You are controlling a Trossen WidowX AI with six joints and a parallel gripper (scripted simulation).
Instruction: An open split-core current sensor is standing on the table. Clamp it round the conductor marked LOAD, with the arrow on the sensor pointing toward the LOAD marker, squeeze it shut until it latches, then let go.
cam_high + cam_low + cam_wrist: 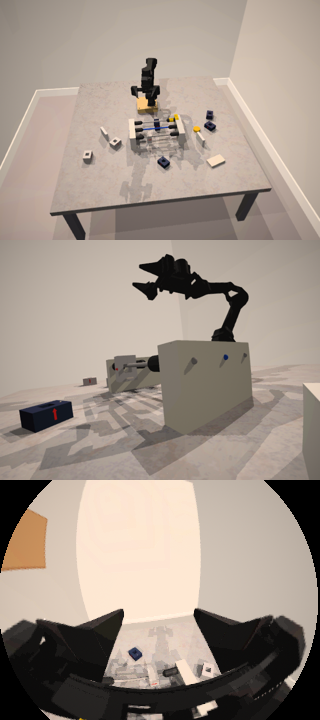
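Note:
My gripper (143, 97) (136, 274) (159, 612) is open and empty, high above the table on the robot-base side of the rack. The rack's rear conductor (148, 121) has a yellow sleeve (171, 119) near its right end, beside a yellow marker (176, 117) on the right wall; its lettering is too small to read. A dark blue sensor (156, 124) stands at the rear and blue conductors; whether it encloses either is unclear. A white sensor (149, 138) (119, 361) with a red arrow is at the front conductor (139, 365). Which sensor is open cannot be told.
Rack end walls (132, 133) (206, 384) flank the conductors. Dark blue blocks (163, 161) (62, 409) (135, 653) and white blocks (115, 142) (207, 669) lie around. Upright plates (104, 133) (200, 138) flank the rack. A yellow disc (196, 128) and cream slab (216, 160) lie right.

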